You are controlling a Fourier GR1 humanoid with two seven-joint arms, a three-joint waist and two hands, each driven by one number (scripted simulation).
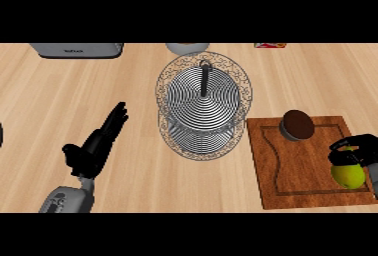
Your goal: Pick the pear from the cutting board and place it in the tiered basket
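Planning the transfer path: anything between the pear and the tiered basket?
Nothing lies on the direct line. The pear, with the right hand curled round it, sits at the cutting board's right side. A brown round object stands at the board's far edge, just off the route to the tiered basket.

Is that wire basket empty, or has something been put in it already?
Empty. Only bare wire rings show in the basket; the pear is on the cutting board, under the right hand.
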